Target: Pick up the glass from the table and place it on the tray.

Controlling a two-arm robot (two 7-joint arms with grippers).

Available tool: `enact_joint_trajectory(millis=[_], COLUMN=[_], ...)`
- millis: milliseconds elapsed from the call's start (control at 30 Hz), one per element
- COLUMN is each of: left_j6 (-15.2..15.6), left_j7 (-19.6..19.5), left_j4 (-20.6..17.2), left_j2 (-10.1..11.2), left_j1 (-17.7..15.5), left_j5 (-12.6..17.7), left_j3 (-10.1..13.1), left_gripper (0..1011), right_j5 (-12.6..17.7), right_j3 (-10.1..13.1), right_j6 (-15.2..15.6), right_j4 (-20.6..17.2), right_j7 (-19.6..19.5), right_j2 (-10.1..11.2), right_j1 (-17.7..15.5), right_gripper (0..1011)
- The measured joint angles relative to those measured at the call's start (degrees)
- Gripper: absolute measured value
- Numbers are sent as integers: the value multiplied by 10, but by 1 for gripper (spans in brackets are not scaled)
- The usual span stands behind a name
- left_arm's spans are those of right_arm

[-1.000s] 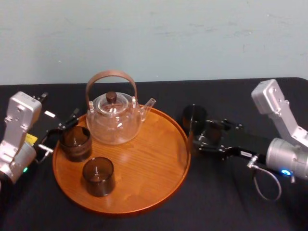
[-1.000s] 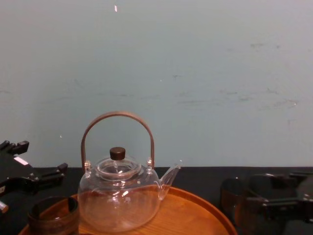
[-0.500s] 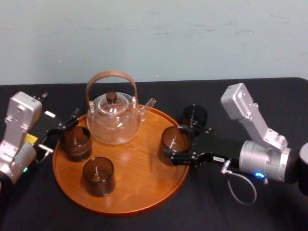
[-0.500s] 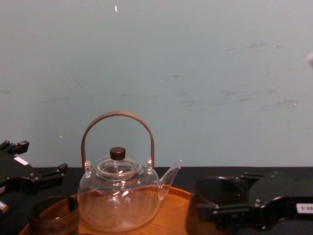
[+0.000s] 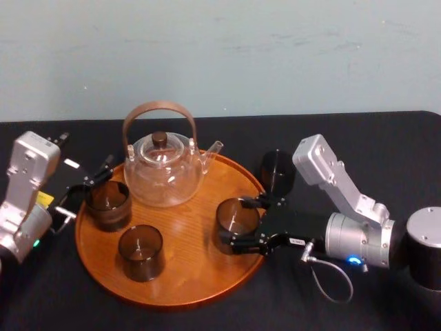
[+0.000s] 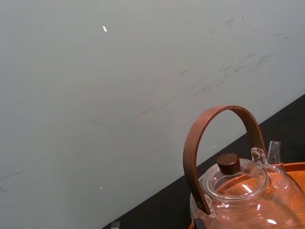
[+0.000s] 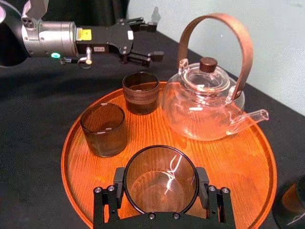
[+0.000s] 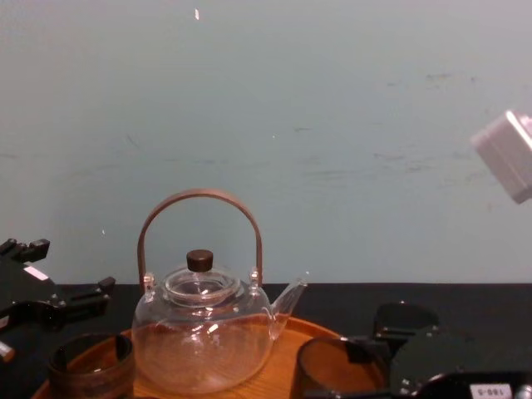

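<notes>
My right gripper (image 5: 236, 222) is shut on a dark-tinted glass (image 5: 234, 212), one finger on each side of it, over the right part of the round wooden tray (image 5: 186, 276). The right wrist view looks down into this glass (image 7: 161, 177), with the teapot and two more dark glasses beyond it. Whether it touches the wood I cannot tell. The chest view has it low at the front, right of the teapot (image 8: 337, 370). My left gripper (image 5: 86, 189) stands open at the tray's left edge, holding nothing. Black cloth covers the table (image 5: 331, 138).
A glass teapot (image 5: 163, 165) with a brown hoop handle stands at the back of the tray. Two more dark glasses (image 5: 108, 203) (image 5: 140, 252) stand on its left half. Another dark glass (image 5: 278, 169) sits on the cloth just right of the tray.
My right gripper has carried the glass leftward, from the cloth beside the tray over the rim to above the tray's right part. The left arm has stayed still.
</notes>
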Motion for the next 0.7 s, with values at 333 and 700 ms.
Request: enact_joint_trajectory(millis=[333,700], left_j6=[0,0], left_j7=[0,0], left_j4=[0,0], left_j2=[0,0], left_j1=[0,0], left_j5=[0,0], left_j3=[0,0], left_gripper=[1001,1001], right_j5=[-6,-4], right_j3=[-15,-24], right_j6=[-4,-10], right_j4=[15,29], right_j7=[7,18], right_j2=[0,-4], right_j1=[6,9], right_gripper=[905,905])
